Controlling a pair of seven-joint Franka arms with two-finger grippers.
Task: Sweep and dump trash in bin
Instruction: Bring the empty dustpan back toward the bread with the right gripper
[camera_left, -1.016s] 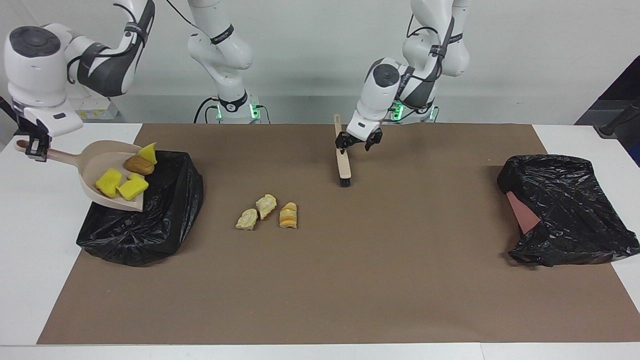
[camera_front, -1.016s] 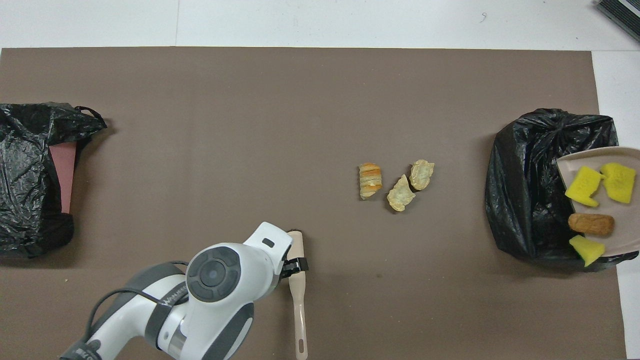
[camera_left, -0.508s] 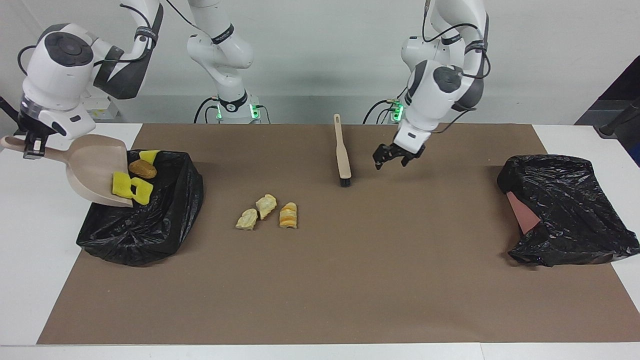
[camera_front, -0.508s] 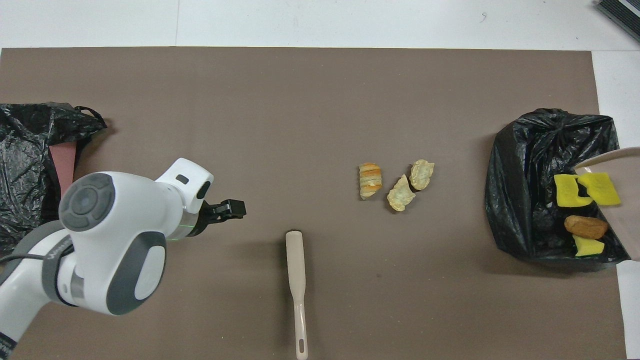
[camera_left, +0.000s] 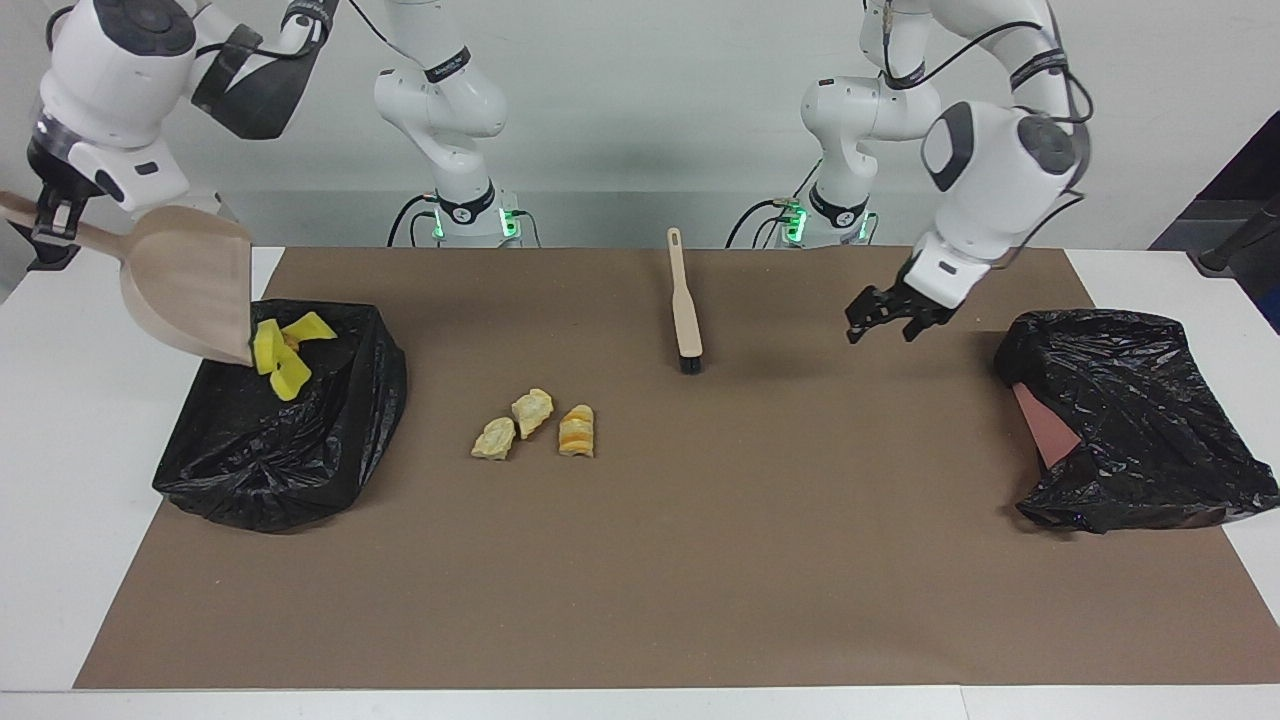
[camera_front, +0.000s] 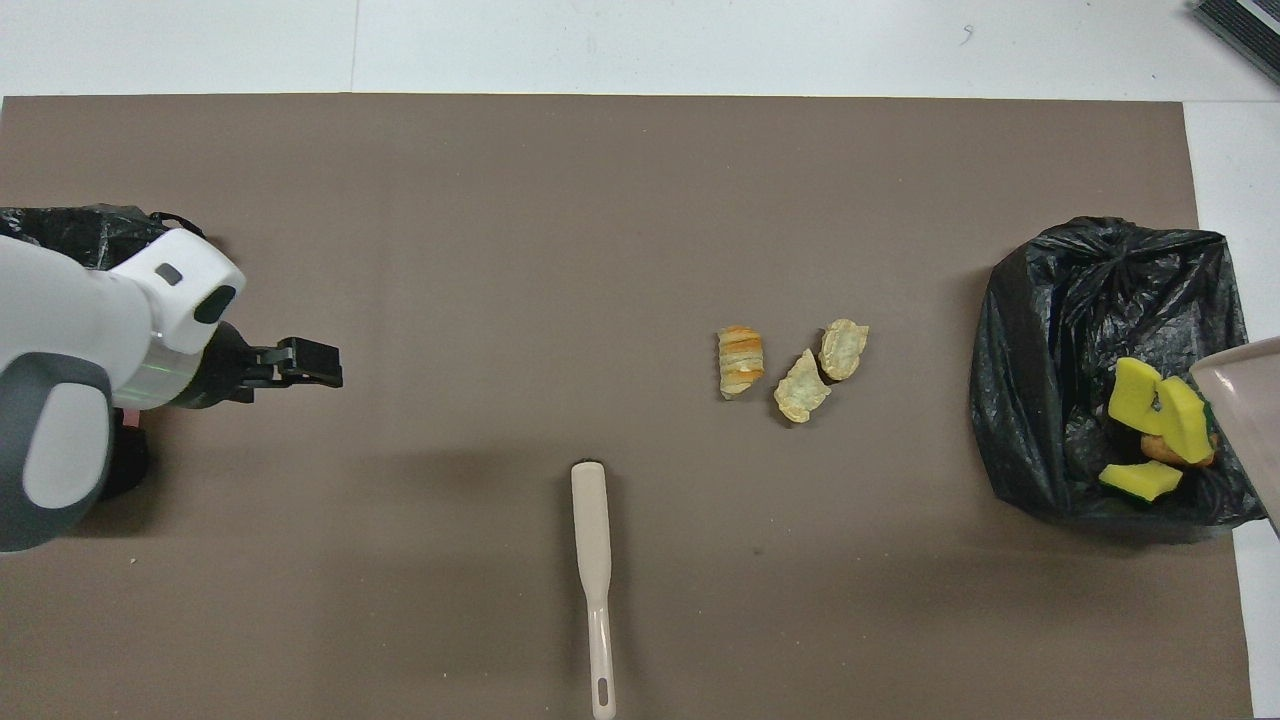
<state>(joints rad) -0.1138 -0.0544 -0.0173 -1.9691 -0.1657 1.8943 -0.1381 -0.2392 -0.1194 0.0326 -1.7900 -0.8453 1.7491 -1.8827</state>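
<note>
No text, label, brand or number can be read with any certainty. The dark band around the right arm's upright link (camera_left: 444, 66) carries a short run of pale lettering, perhaps a maker's name, but the characters do not resolve. The brush (camera_left: 685, 305), the tilted dustpan (camera_left: 190, 280), the bin bags (camera_left: 290, 440) and the brown mat (camera_left: 700, 560) show no print or markings.
</note>
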